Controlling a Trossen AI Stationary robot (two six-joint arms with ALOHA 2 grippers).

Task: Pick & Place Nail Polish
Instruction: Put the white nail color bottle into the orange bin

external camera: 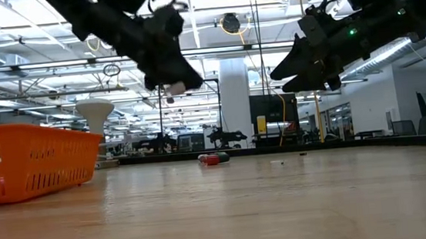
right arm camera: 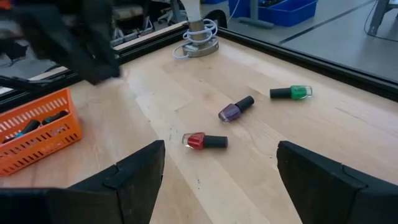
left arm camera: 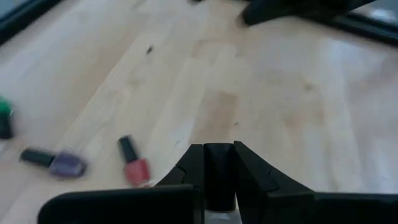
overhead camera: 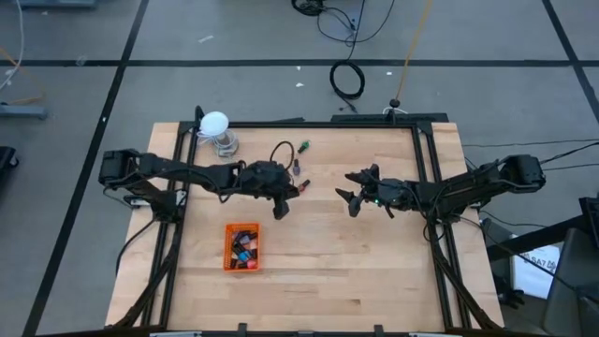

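Hovering above the pale wooden table (overhead camera: 356, 262), the left gripper (overhead camera: 279, 208) hangs with its fingers closed on a nail polish bottle, between the orange slatted plastic tray (overhead camera: 242, 247) and three loose nail polish bottles. My read: it is carrying a picked bottle to the tray. The tray, at seven o'clock from that gripper, already holds several bottles (right arm camera: 38, 123). Lying on their sides at about one o'clock from it are the red bottle with a dark cap (right arm camera: 204, 140), the purple bottle with a dark cap (right arm camera: 236, 108) and, farthest, the green bottle with a dark cap (right arm camera: 290, 93). The next move likely calls for spreading the fingers over the tray to let the bottle go. The right gripper (overhead camera: 354, 198) waits at three o'clock, fingers wide apart and empty. A white ball on a clear stand (overhead camera: 217, 130) sits at eleven o'clock, clear of the path.
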